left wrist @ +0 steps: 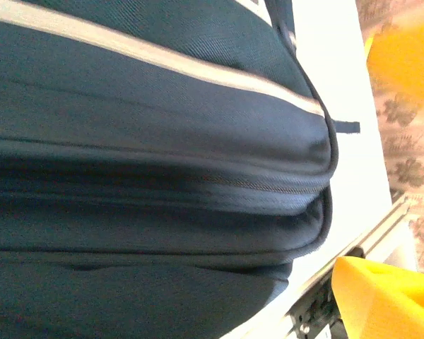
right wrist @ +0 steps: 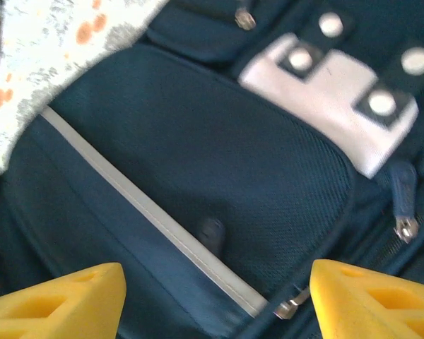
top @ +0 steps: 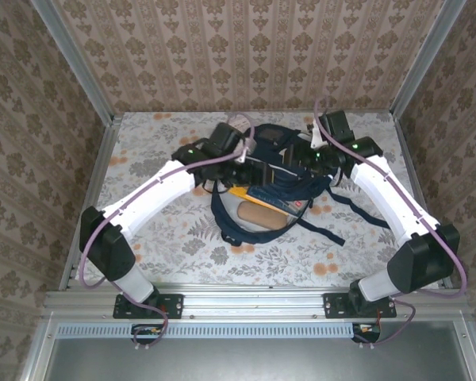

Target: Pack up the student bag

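Observation:
The student bag (top: 297, 184), navy with thin pale stripes, lies open in the middle of the table. A brown cylinder (top: 258, 213), a yellow item (top: 239, 191) and something red (top: 300, 205) show in its mouth. My left gripper (top: 242, 155) is at the bag's far left corner. In the left wrist view the bag's (left wrist: 162, 176) zipped side is very close, and the left gripper (left wrist: 392, 176) stands open just past its edge. My right gripper (top: 308, 155) hovers open over the bag's front (right wrist: 219, 141), near a white patch (right wrist: 339, 120) with snaps; the right gripper (right wrist: 215, 304) holds nothing.
Dark straps (top: 363, 213) trail from the bag toward the right and front of the floral tablecloth (top: 159, 135). Metal frame posts and patterned walls close in the table on three sides. A zipper pull (right wrist: 406, 226) hangs at the bag's right.

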